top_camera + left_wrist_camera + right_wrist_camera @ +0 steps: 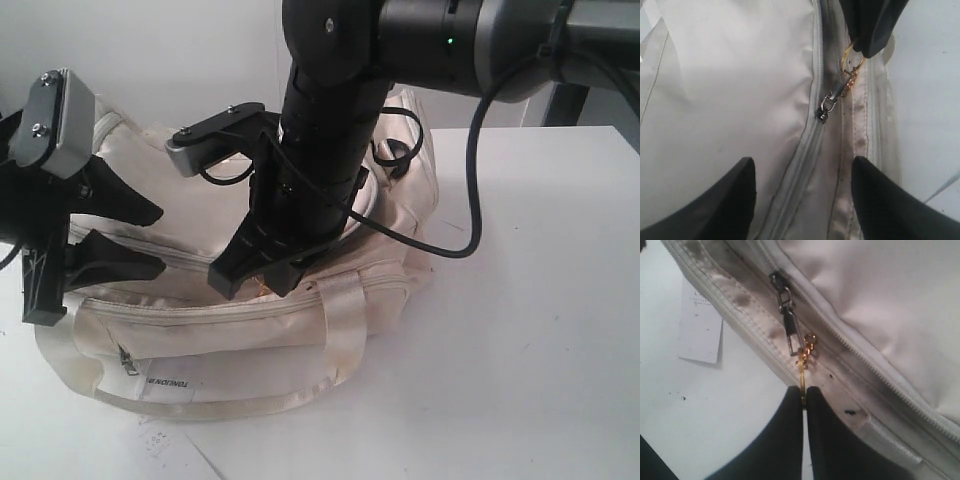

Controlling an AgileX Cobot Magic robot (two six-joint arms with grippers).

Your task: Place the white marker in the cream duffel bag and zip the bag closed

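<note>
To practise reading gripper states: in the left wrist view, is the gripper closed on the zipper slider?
No: the left gripper stands open, clear of the zipper slider.

A cream duffel bag [250, 340] lies on the white desk [540, 330]. The left gripper [155, 240] hovers at the bag's left end, its fingers [120, 205] spread apart. The right gripper [255, 280] points down onto the bag's top, beside a shiny handle [340, 320].

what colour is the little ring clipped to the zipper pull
Gold ring, on a dark grey zipper pull; clearest in the right wrist view.
</note>
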